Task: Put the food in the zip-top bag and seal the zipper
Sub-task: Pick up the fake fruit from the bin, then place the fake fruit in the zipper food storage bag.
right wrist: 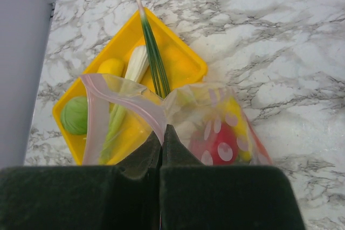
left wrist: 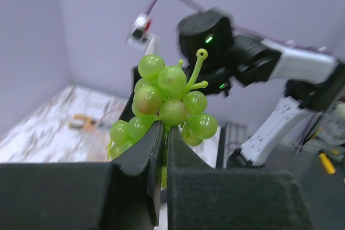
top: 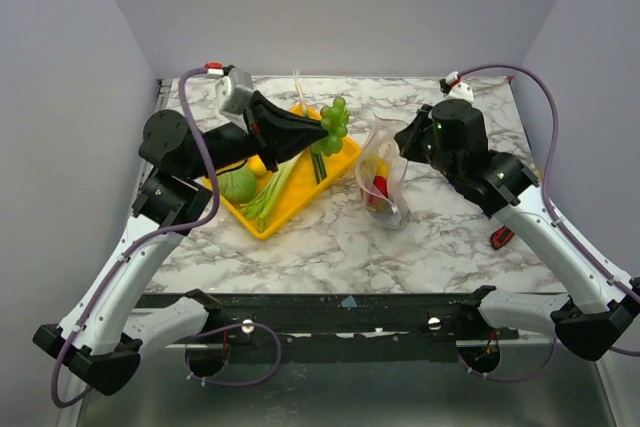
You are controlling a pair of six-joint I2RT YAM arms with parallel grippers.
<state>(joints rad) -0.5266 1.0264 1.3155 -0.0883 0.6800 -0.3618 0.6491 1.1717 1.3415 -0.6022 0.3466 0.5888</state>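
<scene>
My left gripper (top: 318, 133) is shut on a bunch of green toy grapes (top: 334, 124) and holds it in the air above the yellow tray's right corner; the grapes take up the middle of the left wrist view (left wrist: 170, 103). My right gripper (right wrist: 162, 129) is shut on the rim of the clear zip-top bag (top: 383, 169), holding its mouth up and open beside the tray. The pink zipper strip (right wrist: 98, 117) curves away from my fingers. Inside the bag lie a red fruit (right wrist: 218, 144) and something yellow. A green cabbage (top: 238, 184), leeks (top: 272, 192) and a yellow piece (right wrist: 110, 67) remain on the tray.
The yellow tray (top: 285, 213) sits left of centre on the marble table. A red-handled tool (top: 501, 237) lies by the right arm. The two arms face each other over the tray and bag. Grey walls close in the table on three sides.
</scene>
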